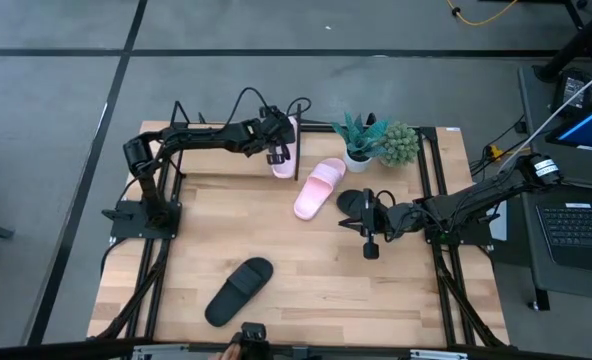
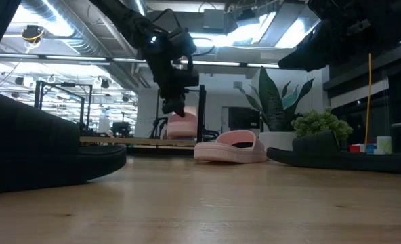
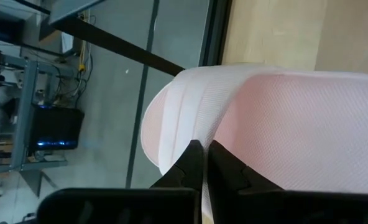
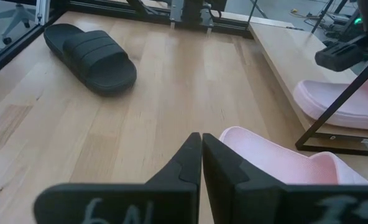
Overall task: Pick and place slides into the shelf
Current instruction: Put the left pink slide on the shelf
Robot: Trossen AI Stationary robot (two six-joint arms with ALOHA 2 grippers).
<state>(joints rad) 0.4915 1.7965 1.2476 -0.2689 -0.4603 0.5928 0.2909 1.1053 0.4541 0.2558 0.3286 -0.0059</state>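
- The pale wooden surface [image 1: 306, 285] carries everything; the low black thin-rod shelf with a light wooden base [image 1: 294, 165] stands along its far edge, left of the potted green plants [image 1: 376, 140].
- The left arm reaches along that far edge to the shelf, its left pincer [image 1: 276, 150] closed on the light pink wide-strap slide [image 1: 286, 150]. The low view shows this slide held just above the shelf's base, and the left wrist view shows the fingers [image 3: 193, 165] pinched together against the pink textured strap.
- Judging by that, the current step is setting this slide into its slot at the shelf; release looks like the next call.
- The second light pink slide [image 1: 319, 187] lies on the surface just in front of the shelf, long axis running diagonally from far-right to near-left. The right pincer [image 1: 368, 232] hangs just to its right, fingers shut with nothing between them. The right wrist view puts the pink slide directly beside the fingertips, so the right arm is clearly the nearer one for it.
- One matte black slide [image 1: 239, 291] lies near the front edge, well apart from both pincers, long axis diagonal.
- The other black slide [image 1: 354, 200] lies just beside the right pincer, partly hidden by the arm.
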